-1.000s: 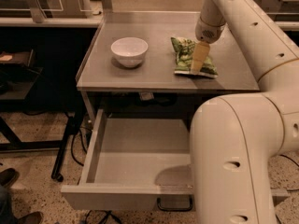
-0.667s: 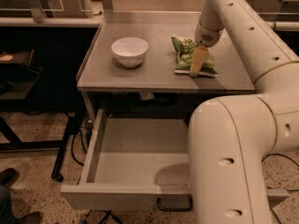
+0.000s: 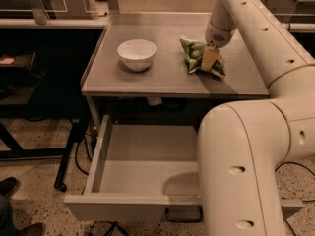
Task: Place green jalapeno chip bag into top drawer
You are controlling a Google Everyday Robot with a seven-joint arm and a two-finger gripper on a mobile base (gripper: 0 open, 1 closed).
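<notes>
The green jalapeno chip bag (image 3: 196, 53) lies on the grey counter (image 3: 167, 77), right of the white bowl (image 3: 137, 54). My gripper (image 3: 209, 59) reaches down from the white arm and sits on the bag's right half, its tan fingers (image 3: 208, 58) over the bag. The top drawer (image 3: 142, 173) is pulled out below the counter and looks empty; its dark handle (image 3: 183, 215) shows at the front. My arm's large white link hides the drawer's right part.
A dark shelf unit (image 3: 19, 77) stands to the left. Cables (image 3: 81, 149) hang by the drawer's left side. A shoe (image 3: 9, 187) shows at the bottom left on the speckled floor. Glass-fronted furniture (image 3: 54, 1) is behind the counter.
The gripper has shifted slightly on the bag; the bag, bowl and drawer have stayed where they were.
</notes>
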